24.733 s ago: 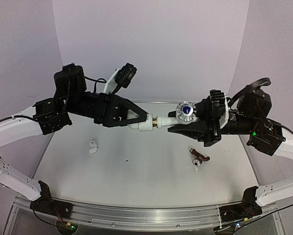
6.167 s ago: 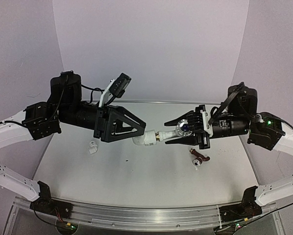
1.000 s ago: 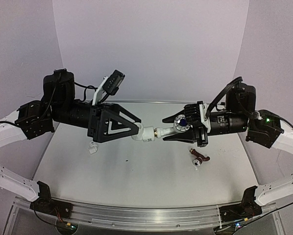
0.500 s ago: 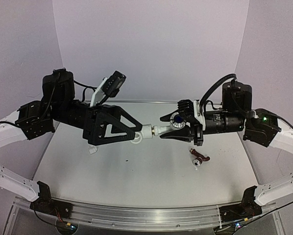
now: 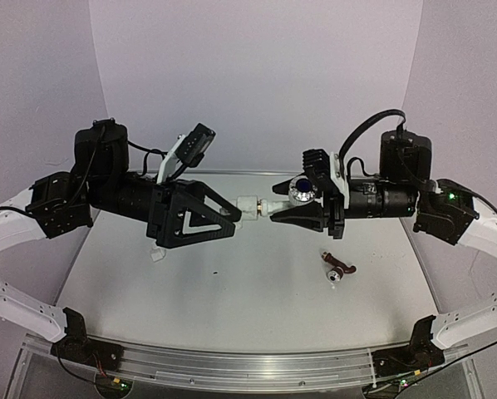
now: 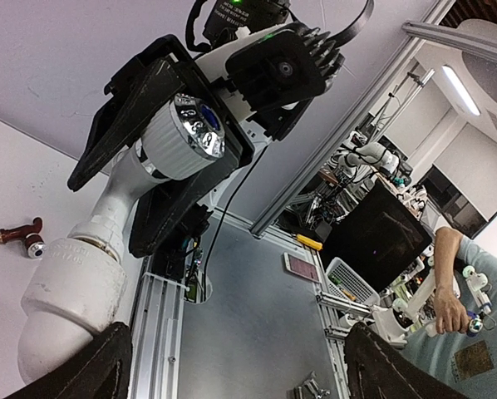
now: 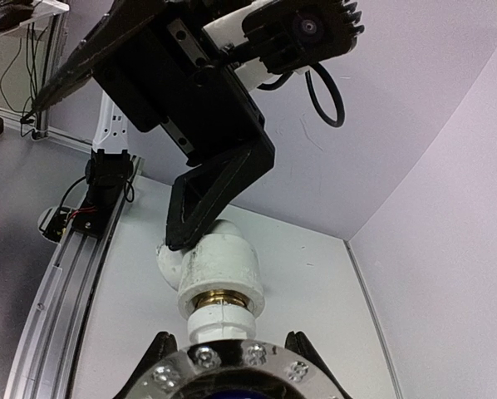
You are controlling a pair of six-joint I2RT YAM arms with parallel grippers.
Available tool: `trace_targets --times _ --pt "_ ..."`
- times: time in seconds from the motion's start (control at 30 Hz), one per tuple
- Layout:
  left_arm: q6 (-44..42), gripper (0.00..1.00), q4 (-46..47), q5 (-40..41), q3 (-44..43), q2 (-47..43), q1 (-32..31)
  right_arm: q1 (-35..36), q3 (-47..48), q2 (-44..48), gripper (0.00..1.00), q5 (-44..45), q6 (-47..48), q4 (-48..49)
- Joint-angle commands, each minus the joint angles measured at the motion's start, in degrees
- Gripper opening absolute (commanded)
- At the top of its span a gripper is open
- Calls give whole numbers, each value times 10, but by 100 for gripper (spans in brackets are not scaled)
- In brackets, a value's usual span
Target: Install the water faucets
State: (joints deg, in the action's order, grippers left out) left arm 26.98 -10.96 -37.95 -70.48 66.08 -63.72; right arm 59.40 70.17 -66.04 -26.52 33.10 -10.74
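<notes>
Threading step, mid-air above bench (image 5: 232, 316). Right end effector (image 5: 275, 201) clamped on water faucet (image 5: 297, 193) at knob; brass thread seated in white elbow fitting (image 5: 248, 204). Left end effector (image 5: 234, 221) spread wide, fitting beside one fingertip, ungripped. Next, likely: clamp fitting, hold square, turn faucet home.

The water faucet (image 5: 297, 192) sits between the right gripper (image 5: 275, 204) fingers, its threaded end in an elbow fitting (image 5: 248, 202) that juts out ahead of the fingertips. That fitting lies outside the spread fingers of the left gripper (image 5: 233, 210), close against one of them. On the table (image 5: 232, 291), a second water faucet (image 5: 338, 271) lies below the right gripper and another elbow fitting (image 5: 156, 253) below the left gripper.
</notes>
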Motion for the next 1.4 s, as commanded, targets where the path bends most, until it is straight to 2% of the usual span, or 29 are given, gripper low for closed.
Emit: trace_targets --times 0.0,0.67,1.1,1.37 --pt "-7 89 2 28 6 -5 -1 0 38 3 0 -20 -28 57" --pt "-2 94 -1 30 18 -5 -1 0 50 1 0 -7 -61 85" --pt "1 99 -1 57 32 -15 -1 0 53 3 0 -22 -69 92" --pt "5 100 20 71 38 -33 0 0 40 7 0 -49 -72 91"
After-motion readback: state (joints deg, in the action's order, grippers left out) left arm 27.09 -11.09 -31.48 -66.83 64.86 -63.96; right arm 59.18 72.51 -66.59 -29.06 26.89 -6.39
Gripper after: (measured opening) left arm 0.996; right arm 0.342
